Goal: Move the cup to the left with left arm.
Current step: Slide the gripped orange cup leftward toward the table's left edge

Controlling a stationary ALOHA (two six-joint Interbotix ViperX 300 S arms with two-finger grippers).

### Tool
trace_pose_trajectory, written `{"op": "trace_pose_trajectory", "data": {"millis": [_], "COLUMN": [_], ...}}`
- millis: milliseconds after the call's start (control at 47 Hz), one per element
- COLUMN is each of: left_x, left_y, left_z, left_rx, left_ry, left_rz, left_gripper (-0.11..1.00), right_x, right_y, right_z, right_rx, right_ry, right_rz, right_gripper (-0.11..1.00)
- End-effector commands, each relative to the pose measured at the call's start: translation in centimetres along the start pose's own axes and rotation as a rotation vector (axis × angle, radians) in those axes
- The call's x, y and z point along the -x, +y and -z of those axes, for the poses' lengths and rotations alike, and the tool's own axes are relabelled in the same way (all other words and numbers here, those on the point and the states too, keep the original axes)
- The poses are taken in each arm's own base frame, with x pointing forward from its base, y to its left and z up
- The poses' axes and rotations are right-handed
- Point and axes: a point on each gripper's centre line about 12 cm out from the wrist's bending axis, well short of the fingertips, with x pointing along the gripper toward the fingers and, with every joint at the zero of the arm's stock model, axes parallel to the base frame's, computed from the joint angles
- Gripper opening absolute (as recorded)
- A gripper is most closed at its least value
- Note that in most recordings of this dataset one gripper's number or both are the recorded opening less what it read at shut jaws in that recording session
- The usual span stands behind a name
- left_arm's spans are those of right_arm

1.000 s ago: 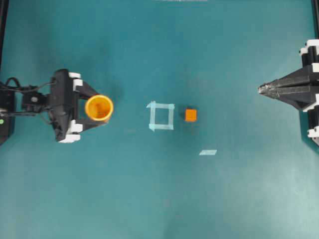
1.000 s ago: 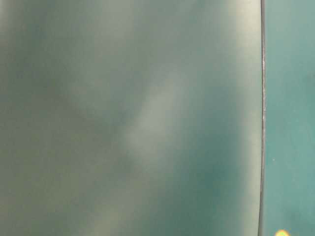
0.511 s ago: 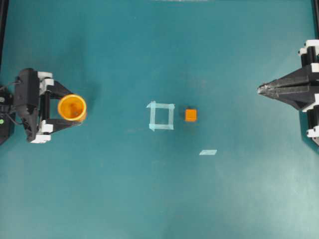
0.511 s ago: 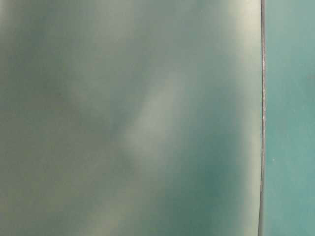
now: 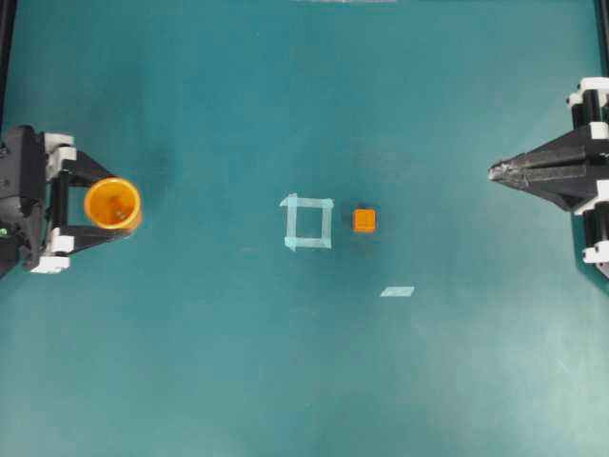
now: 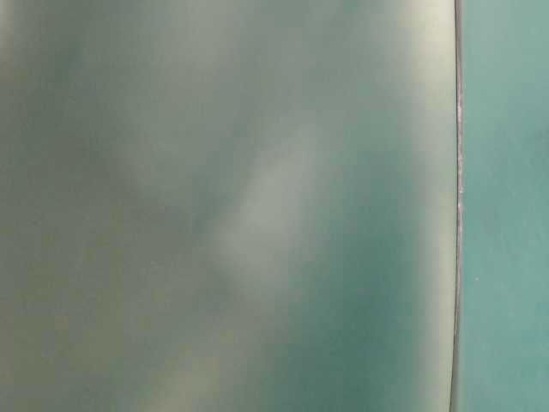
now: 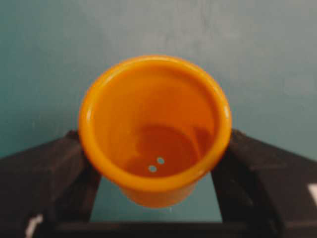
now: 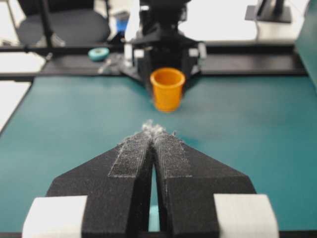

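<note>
At the table's far left edge the left gripper [image 5: 95,205] clamps the cup [image 5: 112,203] between its fingers — round, glossy orange plastic, holding nothing. Mid-table lie a tape square [image 5: 307,222], a small orange cube [image 5: 363,220] and a tape strip [image 5: 397,291]. The right gripper [image 5: 495,172] is closed — nothing held.
</note>
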Motion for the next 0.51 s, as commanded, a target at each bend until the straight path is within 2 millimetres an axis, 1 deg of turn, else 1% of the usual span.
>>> {"op": "trace_pose_trajectory", "data": {"millis": [0,213,489], "left_x": [0.7,2.2,2.3], "left_y": [0.0,0.0,0.0], "left_z": [-0.4,-0.9,-0.8], "left_rx": [-0.005,-0.003,-0.003], "left_ry": [-0.017,-0.103,-0.114], "left_rz": [0.002,0.0,0.0], "left_gripper": [0.63,0.63,0.63], "right_x": [-0.3,-0.5,-0.6], "right_y": [0.0,0.0,0.0], "right_z": [-1.2,-1.1,-1.0], "right_rx": [-0.005,-0.011,-0.013], "right_ry": [-0.031,-0.022,-0.02], "right_rz": [0.0,0.002,0.002], "right_gripper": [-0.01,-0.01,-0.01]}}
